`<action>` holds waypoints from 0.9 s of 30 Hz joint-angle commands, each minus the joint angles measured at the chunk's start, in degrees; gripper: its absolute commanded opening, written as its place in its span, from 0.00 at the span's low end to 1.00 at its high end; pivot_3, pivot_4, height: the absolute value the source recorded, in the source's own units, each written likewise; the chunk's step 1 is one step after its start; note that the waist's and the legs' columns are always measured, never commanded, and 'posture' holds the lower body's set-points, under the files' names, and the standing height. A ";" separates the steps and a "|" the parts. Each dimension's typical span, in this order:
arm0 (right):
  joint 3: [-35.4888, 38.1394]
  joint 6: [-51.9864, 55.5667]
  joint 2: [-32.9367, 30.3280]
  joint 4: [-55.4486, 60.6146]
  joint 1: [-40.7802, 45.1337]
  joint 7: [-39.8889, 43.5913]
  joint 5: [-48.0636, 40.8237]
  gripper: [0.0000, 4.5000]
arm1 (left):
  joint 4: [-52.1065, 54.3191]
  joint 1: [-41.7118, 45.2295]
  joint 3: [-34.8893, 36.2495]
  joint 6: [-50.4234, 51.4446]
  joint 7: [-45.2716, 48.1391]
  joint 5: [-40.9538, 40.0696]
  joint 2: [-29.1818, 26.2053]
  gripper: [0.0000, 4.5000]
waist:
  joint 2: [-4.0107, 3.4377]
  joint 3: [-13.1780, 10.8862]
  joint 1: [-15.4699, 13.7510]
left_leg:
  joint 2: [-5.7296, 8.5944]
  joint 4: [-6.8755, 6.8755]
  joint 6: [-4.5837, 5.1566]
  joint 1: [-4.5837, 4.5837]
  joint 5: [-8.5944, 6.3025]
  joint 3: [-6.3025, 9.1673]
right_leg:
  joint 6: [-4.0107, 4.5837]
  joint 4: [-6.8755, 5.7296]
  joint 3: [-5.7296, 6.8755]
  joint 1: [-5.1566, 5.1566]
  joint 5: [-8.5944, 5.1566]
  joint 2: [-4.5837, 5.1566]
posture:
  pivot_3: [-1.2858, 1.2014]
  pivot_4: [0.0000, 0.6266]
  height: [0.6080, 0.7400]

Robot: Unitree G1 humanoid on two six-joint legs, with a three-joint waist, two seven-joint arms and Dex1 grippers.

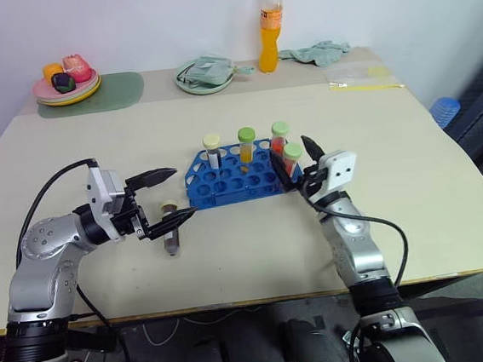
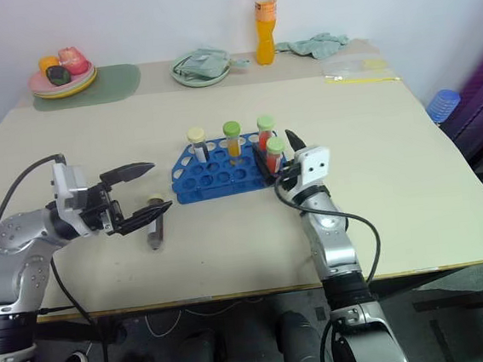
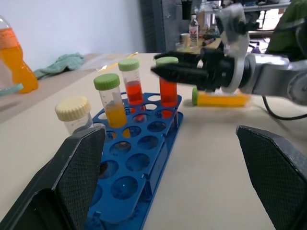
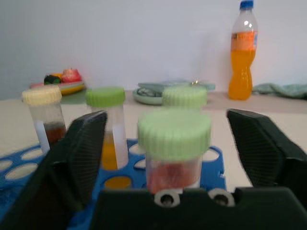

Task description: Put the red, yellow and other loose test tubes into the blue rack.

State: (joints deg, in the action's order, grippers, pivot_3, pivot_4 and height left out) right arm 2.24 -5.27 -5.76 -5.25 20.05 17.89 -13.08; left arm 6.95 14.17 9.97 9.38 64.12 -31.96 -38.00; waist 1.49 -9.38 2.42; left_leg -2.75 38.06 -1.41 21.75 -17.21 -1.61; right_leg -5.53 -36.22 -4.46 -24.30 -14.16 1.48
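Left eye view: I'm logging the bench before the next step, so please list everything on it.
blue rack: one, blue, table centre
racked test tubes: four, upright; cream-capped, green-capped yellow, two green-capped red
loose test tube: one, dark contents, lying left of the rack
drink bottle: one, orange, blue cap, back centre
fruit plate: one, pink, back left
mat: one, green, under the plate
dish: one, pale green, back centre
cloths: two, teal, one on the dish, one back right
table: one, tan
left gripper: open, over the loose tube
right gripper: open, astride the nearest red tube
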 commanded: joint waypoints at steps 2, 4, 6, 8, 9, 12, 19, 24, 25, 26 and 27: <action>5.24 12.36 -5.22 14.25 -1.91 -1.53 -6.26 0.97 | 0.90 -0.56 0.97 -1.80 0.39 -0.53 0.38 1.00 | 0.00 0.00 -0.04 | 0.01 0.00 0.00 0.01 0.00 0.01 | 0.02 0.00 0.00 0.00 -0.01 0.01 | 0.52 0.24 1.00; 6.67 16.38 -8.27 18.84 -2.87 -0.66 -8.23 0.97 | 0.70 -0.76 0.78 -2.33 0.47 -0.27 0.65 1.00 | 0.00 0.00 -0.02 | 0.01 0.00 0.00 0.01 0.00 0.00 | 0.07 0.01 0.00 0.01 -0.04 0.01 | 0.52 0.24 1.00; 8.95 31.62 -17.05 26.30 -4.31 1.19 -13.83 0.97 | -0.32 -0.75 0.17 -3.26 0.89 -0.09 1.57 1.00 | -0.06 -0.03 -0.02 | 0.00 0.00 0.00 -0.01 0.00 0.01 | 0.11 0.01 0.00 0.01 -0.06 -0.02 | 0.52 0.24 1.00; 8.89 50.09 -26.21 30.53 -4.60 2.92 -20.12 0.97 | -1.26 -0.46 -0.42 -4.04 1.38 0.28 2.31 1.00 | -0.07 -0.03 -0.07 | 0.01 0.00 0.00 -0.01 0.00 -0.04 | 0.13 0.02 -0.05 0.01 -0.08 0.03 | 0.52 0.24 1.00; 8.12 53.38 -29.37 31.84 -4.59 3.66 -20.53 0.97 | -1.54 -0.29 -0.64 -4.35 1.64 0.49 2.51 1.00 | 0.01 0.02 -0.10 | 0.03 0.00 0.00 -0.01 0.00 -0.05 | 0.14 0.03 -0.05 0.02 -0.08 0.04 | 0.52 0.24 1.00; 10.18 73.77 -36.71 31.86 2.45 2.92 -28.10 0.97 | -3.26 0.80 -1.33 -5.39 2.35 0.97 3.44 1.00 | -0.04 -0.01 0.22 | -0.03 -0.01 0.02 -0.09 -0.01 -0.02 | 0.16 0.08 -0.06 0.08 -0.09 -0.06 | 0.52 0.24 1.00; 0.98 97.77 -42.60 14.99 20.50 -2.54 -37.26 0.97 | -5.64 1.99 -2.70 -7.82 3.67 1.80 5.09 1.00 | 0.03 0.02 0.11 | -0.03 -0.05 0.04 -0.13 -0.02 -0.08 | 0.19 0.15 -0.14 0.06 -0.10 -0.06 | 0.52 0.24 1.00; -4.43 97.77 -41.81 10.23 22.63 -11.17 -44.74 0.97 | -4.76 0.83 -2.57 -8.39 3.33 1.89 5.51 1.00 | 0.05 0.03 -0.01 | 0.03 -0.01 0.09 0.33 -0.04 -0.08 | 0.14 0.21 -0.12 -0.22 -0.08 0.01 | 0.52 0.24 1.00; -5.23 97.77 -41.67 9.76 22.89 -12.74 -45.90 0.97 | -4.55 0.45 -2.49 -8.53 3.26 1.89 5.54 1.00 | 0.05 0.03 -0.01 | 0.03 0.04 0.09 0.40 -0.04 -0.07 | 0.02 0.22 -0.12 -0.25 -0.01 0.02 | 0.52 0.24 1.00; -6.54 97.77 -41.82 10.12 23.21 -13.81 -45.76 0.97 | -4.33 0.06 -2.42 -8.66 3.17 1.92 5.57 1.00 | 0.04 0.03 0.02 | 0.03 0.05 0.09 0.44 -0.05 -0.07 | -0.02 0.24 -0.12 -0.26 0.01 0.03 | 0.52 0.24 1.00; -7.43 97.77 -41.85 9.53 23.53 -15.17 -46.31 0.97 | -4.04 -0.42 -2.33 -8.77 3.01 1.95 5.59 1.00 | 0.04 0.04 0.03 | 0.03 0.05 0.09 0.44 -0.05 -0.07 | -0.03 0.23 -0.12 -0.27 0.02 0.03 | 0.52 0.24 1.00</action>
State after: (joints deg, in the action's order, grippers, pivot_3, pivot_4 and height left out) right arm -4.83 92.17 -47.08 4.14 41.50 5.00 -57.75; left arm 1.00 14.13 7.20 1.69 67.38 -29.93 -32.35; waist 1.53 -9.34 2.46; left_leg -2.72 38.12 -1.33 22.18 -17.25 -1.67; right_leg -5.56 -35.99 -4.58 -24.57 -14.14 1.52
